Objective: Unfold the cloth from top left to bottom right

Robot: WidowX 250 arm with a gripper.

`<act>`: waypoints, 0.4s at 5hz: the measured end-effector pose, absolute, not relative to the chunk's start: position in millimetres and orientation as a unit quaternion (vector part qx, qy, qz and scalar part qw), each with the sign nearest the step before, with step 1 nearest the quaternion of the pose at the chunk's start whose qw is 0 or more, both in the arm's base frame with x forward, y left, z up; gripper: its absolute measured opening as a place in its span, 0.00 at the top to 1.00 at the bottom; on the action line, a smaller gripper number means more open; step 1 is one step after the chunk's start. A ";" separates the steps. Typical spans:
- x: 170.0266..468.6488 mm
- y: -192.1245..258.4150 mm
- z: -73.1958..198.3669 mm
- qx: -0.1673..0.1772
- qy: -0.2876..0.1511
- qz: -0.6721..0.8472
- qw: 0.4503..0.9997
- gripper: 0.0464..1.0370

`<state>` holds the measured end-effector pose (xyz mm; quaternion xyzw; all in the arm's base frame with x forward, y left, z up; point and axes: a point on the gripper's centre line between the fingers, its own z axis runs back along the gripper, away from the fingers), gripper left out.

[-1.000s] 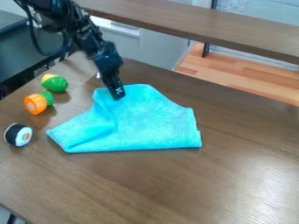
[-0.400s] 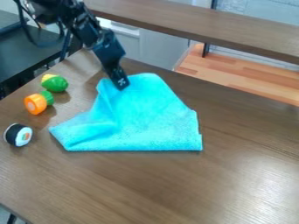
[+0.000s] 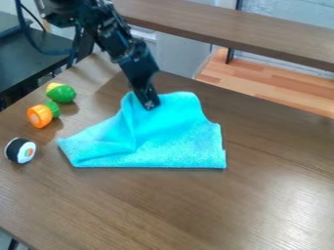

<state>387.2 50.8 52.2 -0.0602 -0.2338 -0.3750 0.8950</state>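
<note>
The gripper [image 3: 150, 104] hangs at the upper part of the turquoise cloth [image 3: 171, 139], shut on the cloth near its top edge. Around the fingertips the fabric is raised, and a crease runs down from them toward the lower left. The cloth's straight bottom edge lies flat on the table, with one pointed corner at the left and another corner at the lower right. How the layers lie under the top surface is hidden.
Left of the cloth on the brown table [image 3: 196, 210] stand a green and yellow toy [image 3: 61, 93], an orange and green toy [image 3: 40, 115] and a black and white sushi toy [image 3: 20, 150]. A raised brown ledge [image 3: 221, 31] runs behind the table.
Holding the cloth, my gripper first rose a little and then moved right and down. The cloth's top part shifted right with it, while its bottom edge stayed nearly in place.
</note>
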 end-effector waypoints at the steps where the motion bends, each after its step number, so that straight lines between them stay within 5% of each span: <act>1: 359.8 28.1 47.2 -0.051 -0.217 -0.410 0.884 0.99; 2: 329.4 -2.8 53.9 -0.042 -0.216 -0.451 0.865 0.99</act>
